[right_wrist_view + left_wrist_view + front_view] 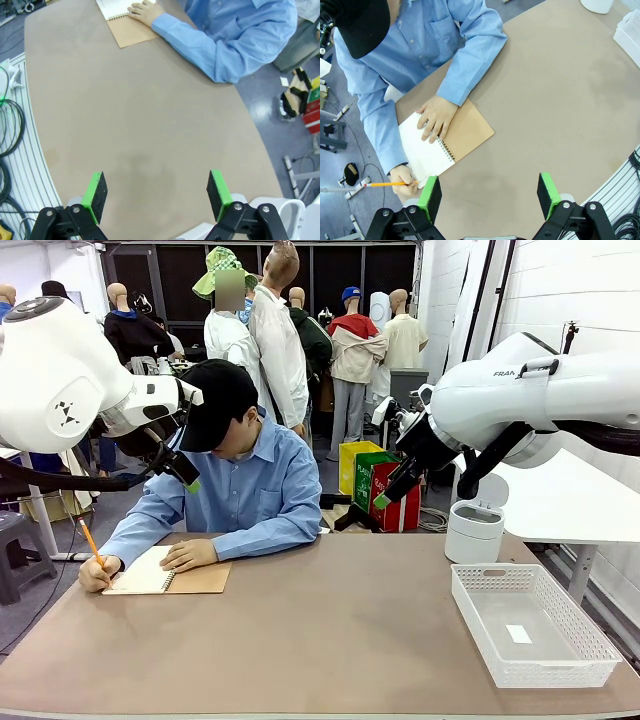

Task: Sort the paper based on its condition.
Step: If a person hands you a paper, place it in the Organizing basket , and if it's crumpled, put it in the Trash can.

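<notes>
Presently left tool and right tool hang released. At 9 o'clock the paper sits bound in the notebook under the person's hand; reaching early risks striking it.

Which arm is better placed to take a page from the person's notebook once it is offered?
Probably the left. The left gripper hangs open close to the notebook, which lies on the robot's left side. The right gripper, also open, hangs toward the side of the basket, farther from the notebook.
</notes>
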